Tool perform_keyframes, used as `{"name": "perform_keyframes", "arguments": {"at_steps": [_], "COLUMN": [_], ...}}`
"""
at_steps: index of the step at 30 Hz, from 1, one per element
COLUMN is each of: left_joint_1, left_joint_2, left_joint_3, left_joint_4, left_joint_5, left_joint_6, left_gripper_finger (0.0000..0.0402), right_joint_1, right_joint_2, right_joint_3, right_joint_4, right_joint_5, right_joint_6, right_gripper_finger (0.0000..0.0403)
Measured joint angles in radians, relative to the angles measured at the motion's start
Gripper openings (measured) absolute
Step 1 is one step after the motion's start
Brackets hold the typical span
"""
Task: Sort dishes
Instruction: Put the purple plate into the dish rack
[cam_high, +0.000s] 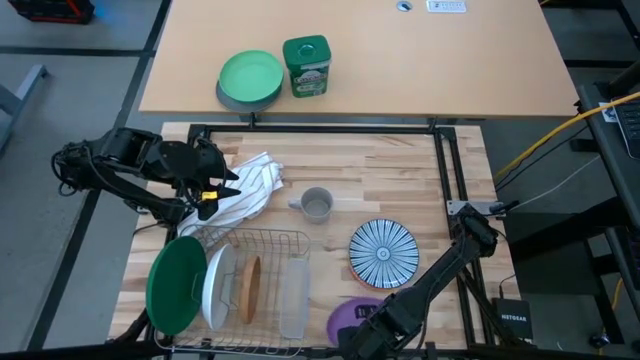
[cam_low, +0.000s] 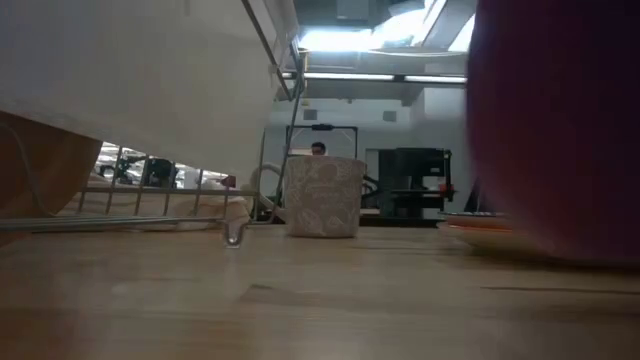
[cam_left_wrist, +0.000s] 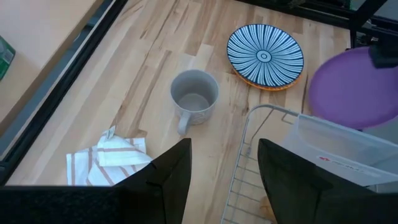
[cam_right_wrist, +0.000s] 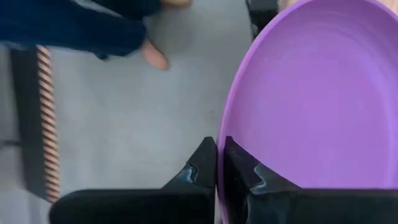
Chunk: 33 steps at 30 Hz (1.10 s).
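1. The right tool (cam_right_wrist: 217, 163) sits at the counter's (cam_high: 400, 180) near edge, its arm stretched from the right side, fingers pinched together on the purple plate's (cam_right_wrist: 311, 99) rim.
2. The left tool (cam_left_wrist: 221, 171) hovers over the counter's left edge, fingers spread wide and empty.

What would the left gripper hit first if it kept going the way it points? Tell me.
Probably the grey mug: it stands straight ahead of the open left gripper, with the wire rack's rim close beside that line. Depth is hard to judge, so it might clip the rack.
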Motion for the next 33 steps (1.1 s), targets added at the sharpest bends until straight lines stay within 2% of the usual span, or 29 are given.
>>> {"name": "perform_keyframes", "arguments": {"at_steps": [5, 10, 16, 19, 24, 33], "left_joint_1": [0.0, 0.0, -0.001, -0.001, 0.0, 0.0], "left_joint_2": [-0.004, -0.033, -0.099, -0.14, -0.206, -0.305], "left_joint_3": [0.0, 0.0, 0.0, 0.0, 0.001, 0.001], "left_joint_4": [0.0, -0.001, -0.013, -0.047, -0.099, -0.108], "left_joint_5": [0.013, 0.11, 0.252, 0.269, 0.27, 0.27], "left_joint_6": [0.015, 0.015, 0.104, 0.137, 0.15, 0.119], "left_gripper_finger": [0.0172, 0.0172, 0.0172, 0.0172, 0.0172, 0.0172], "right_joint_1": [-0.002, -0.012, -0.041, -0.061, -0.096, -0.16], "right_joint_2": [0.0, 0.0, 0.0, 0.0, 0.0, -0.018], "right_joint_3": [0.105, 0.182, 0.258, 0.292, 0.342, 0.341], "right_joint_4": [-0.025, -0.023, -0.01, -0.002, 0.023, 0.229], "right_joint_5": [-0.001, 0.024, 0.14, 0.211, 0.273, 0.275], "right_joint_6": [0.194, 0.43, 0.696, 0.796, 0.907, 1.005], "right_gripper_finger": [0.0008, 0.0008, 0.0008, 0.0008, 0.0008, 0.0008]}}
